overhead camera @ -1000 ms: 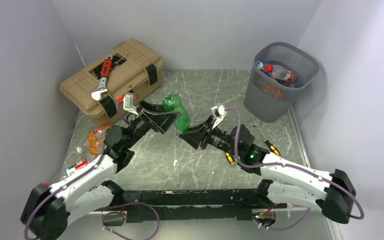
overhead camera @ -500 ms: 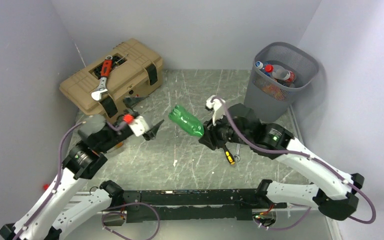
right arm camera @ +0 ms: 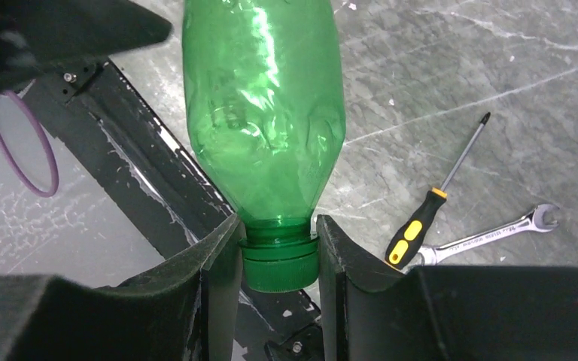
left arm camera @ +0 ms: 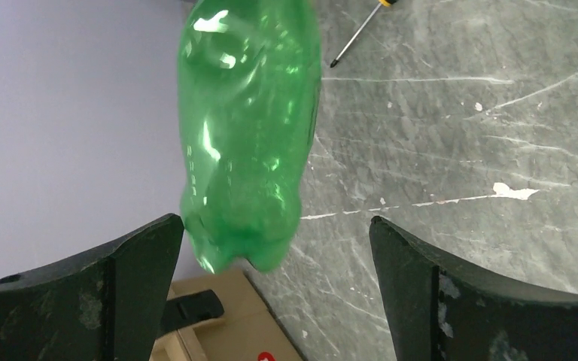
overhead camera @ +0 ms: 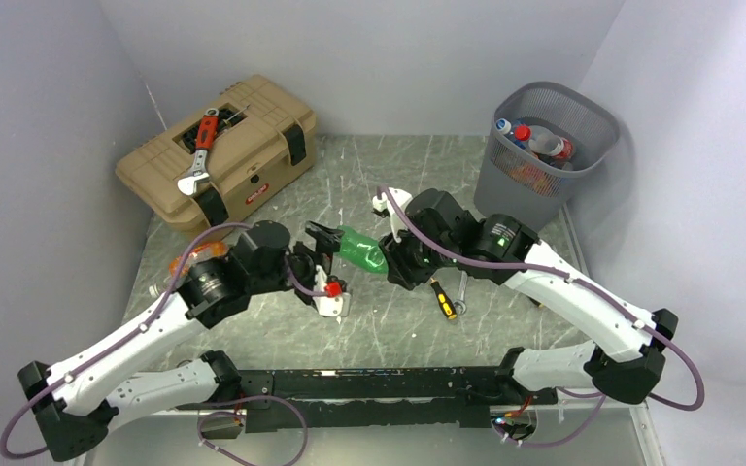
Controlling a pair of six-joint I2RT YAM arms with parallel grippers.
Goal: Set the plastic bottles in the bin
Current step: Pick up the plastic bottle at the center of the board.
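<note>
**Transfer step, one bottle in hand.** The right gripper [overhead camera: 391, 260], jaws narrowed, clamps the neck of a crumpled green plastic bottle [overhead camera: 359, 249] just above its cap, near the table's middle. The left gripper [overhead camera: 319, 236] stands fully spread around the bottle's base and grips nothing. The grey mesh bin [overhead camera: 510, 199], already holding bottles, stands far right. The next move calls for closing the left gripper on the bottle's base to take it over from the right. Only the right wrist view shows the neck grip, with a yellow-handled screwdriver [right arm camera: 420, 229] and a steel spanner [right arm camera: 497, 233] on the table. Only the left wrist view shows the spread left fingers [left arm camera: 421, 293] flanking the base.
</note>
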